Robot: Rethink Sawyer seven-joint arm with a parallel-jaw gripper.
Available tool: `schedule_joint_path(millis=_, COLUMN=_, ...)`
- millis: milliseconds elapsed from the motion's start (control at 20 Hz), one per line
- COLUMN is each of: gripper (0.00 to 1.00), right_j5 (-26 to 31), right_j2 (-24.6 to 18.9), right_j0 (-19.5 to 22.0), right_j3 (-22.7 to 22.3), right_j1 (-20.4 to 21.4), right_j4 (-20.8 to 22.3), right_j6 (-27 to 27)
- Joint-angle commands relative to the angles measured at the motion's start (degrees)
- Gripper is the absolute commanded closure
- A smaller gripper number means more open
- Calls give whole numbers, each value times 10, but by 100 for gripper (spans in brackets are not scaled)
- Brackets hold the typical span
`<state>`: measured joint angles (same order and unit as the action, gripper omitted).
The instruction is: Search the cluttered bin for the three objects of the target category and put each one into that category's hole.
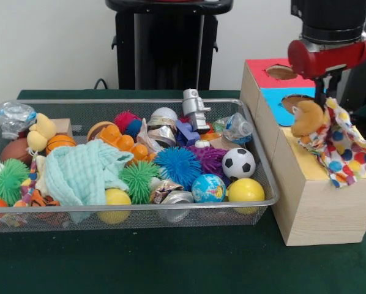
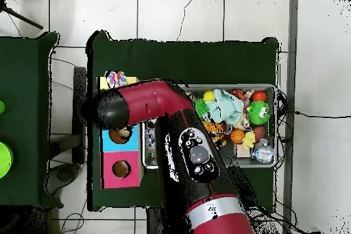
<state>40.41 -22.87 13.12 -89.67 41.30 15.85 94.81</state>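
The wide, shallow silver wire-mesh bin (image 1: 134,214) sits on the dark green tablecloth (image 1: 171,263), filling the left and middle of the front view and heaped with toys: a pale mint knitted cloth (image 1: 79,174), a blue spiky rubber ball (image 1: 178,165), a green spiky ball (image 1: 137,179), a black-and-white miniature football (image 1: 239,163), a small globe ball (image 1: 208,188), a plain yellow ball (image 1: 246,190) and a silver toy robot figure (image 1: 195,109) standing near the far rim. Just beside the bin's right end stands a row of pale wooden boxes (image 1: 321,208) with red (image 1: 262,70), blue (image 1: 278,101) and yellow tops, the red and blue ones each showing a round hole. The red and black arm's gripper (image 1: 321,101) hangs over these boxes, well clear of the bin and to its right in the front view. It is clenched on a soft toy with a tan plush head and a white cloth body dotted in many colours (image 1: 336,144), which dangles against the yellow-topped box. In the overhead view the arm (image 2: 199,152) crosses above the bin's (image 2: 267,166) near edge toward the boxes (image 2: 121,152).
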Motion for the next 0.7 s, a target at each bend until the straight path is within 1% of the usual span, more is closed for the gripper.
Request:
schedule_joint_path(millis=50, gripper=100, right_j5=-78, right_j2=46, right_j0=-38, right_j3=-83, right_j1=-9, right_j4=33, right_j6=110)
schedule_joint_path(millis=200, gripper=100, right_j5=-105, right_j2=70, right_j0=-62, right_j3=-90, right_j1=-15, right_j4=30, right_j6=131)
schedule_joint_path(millis=350, gripper=100, right_j5=-121, right_j2=91, right_j0=-77, right_j3=-86, right_j1=-35, right_j4=20, right_j6=138)
schedule_joint_path(millis=500, gripper=100, right_j5=-117, right_j2=89, right_j0=-69, right_j3=-84, right_j1=-60, right_j4=0, right_j6=118)
schedule_joint_path(millis=700, gripper=100, right_j5=-131, right_j2=89, right_j0=-62, right_j3=-83, right_j1=-69, right_j4=0, right_j6=98)
